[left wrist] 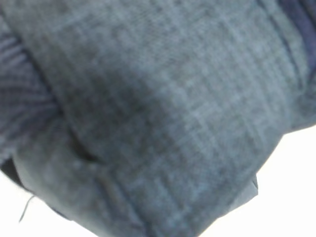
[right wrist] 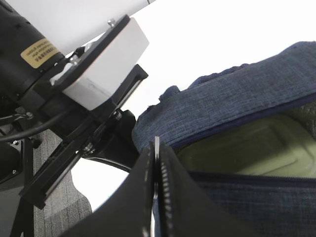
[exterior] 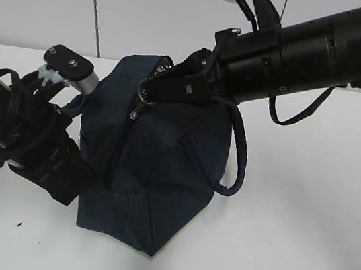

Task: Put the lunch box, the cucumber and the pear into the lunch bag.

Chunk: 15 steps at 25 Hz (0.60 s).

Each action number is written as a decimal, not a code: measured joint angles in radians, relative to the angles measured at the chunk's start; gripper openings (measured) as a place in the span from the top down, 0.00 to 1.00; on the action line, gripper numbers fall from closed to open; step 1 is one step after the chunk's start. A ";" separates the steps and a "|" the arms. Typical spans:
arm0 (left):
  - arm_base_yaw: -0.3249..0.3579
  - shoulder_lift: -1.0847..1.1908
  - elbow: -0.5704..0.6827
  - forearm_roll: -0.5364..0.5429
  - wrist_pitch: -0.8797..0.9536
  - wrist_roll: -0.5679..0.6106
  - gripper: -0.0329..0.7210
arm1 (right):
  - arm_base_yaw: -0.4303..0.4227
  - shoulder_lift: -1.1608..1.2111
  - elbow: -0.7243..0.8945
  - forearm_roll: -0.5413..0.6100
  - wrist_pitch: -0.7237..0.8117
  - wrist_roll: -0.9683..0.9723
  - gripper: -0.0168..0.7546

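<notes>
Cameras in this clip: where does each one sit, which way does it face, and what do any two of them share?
Exterior view: slanting down at the white table, showing the lunch bag, the left gripper beside it and the right gripper at the ring pull.
Left wrist view: pressed close to the bag's fabric; no robot part visible.
Right wrist view: looks along its shut fingers into the bag's opening, where the lunch box lid shows; the left arm is behind.
All three share the lunch bag.

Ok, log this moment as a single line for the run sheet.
lunch bag: on table, partly open | lunch box: inside bag | right gripper: jaws shut on zipper pull | left gripper: against bag, jaws unseen | cucumber, pear: not visible
</notes>
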<state>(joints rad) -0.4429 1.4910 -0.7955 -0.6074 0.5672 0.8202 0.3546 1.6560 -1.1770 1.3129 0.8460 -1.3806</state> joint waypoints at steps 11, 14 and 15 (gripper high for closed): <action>0.003 0.000 0.000 0.005 0.005 0.000 0.98 | 0.000 0.007 -0.012 0.004 -0.028 0.000 0.97; 0.003 0.000 0.000 0.005 0.007 0.000 0.98 | -0.006 0.008 -0.012 0.012 -0.032 0.000 0.97; 0.003 0.000 0.000 0.006 0.007 0.000 0.98 | -0.013 0.008 -0.012 0.018 -0.032 0.000 0.97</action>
<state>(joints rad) -0.4399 1.4910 -0.7955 -0.6015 0.5737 0.8199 0.3411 1.6639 -1.1892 1.3307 0.8143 -1.3806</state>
